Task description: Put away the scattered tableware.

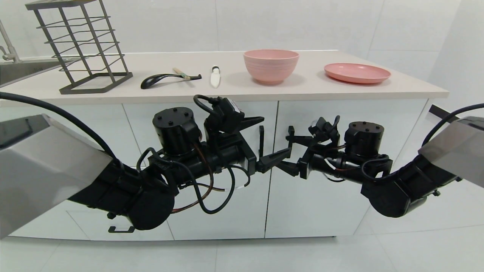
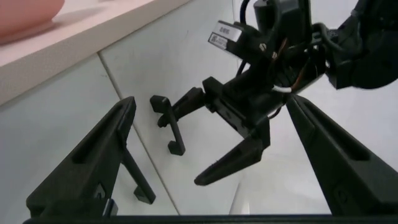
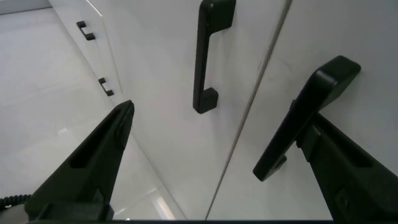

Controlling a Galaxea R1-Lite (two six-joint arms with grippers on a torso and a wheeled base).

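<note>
On the counter [image 1: 310, 87] lie a black spoon [image 1: 159, 79], a wooden stick [image 1: 180, 73] crossing its handle, and a small white utensil with a black end [image 1: 214, 76]. Right of them stand a pink bowl [image 1: 271, 65] and a pink plate [image 1: 357, 72]. Both arms hang below the counter's edge, in front of the white cabinet doors. My left gripper [image 1: 264, 141] is open and holds nothing. My right gripper [image 1: 289, 151] faces it a short way off, also open with nothing in it. The left wrist view shows the right gripper [image 2: 180, 140] between my left fingers [image 2: 93, 162].
A dark wire dish rack [image 1: 83, 45] stands at the counter's left end beside a sink [image 1: 22, 70]. Black handles [image 3: 208, 56] stick out from the cabinet doors [image 1: 317, 181] close to both grippers. The pale floor [image 1: 416, 249] lies open to the right.
</note>
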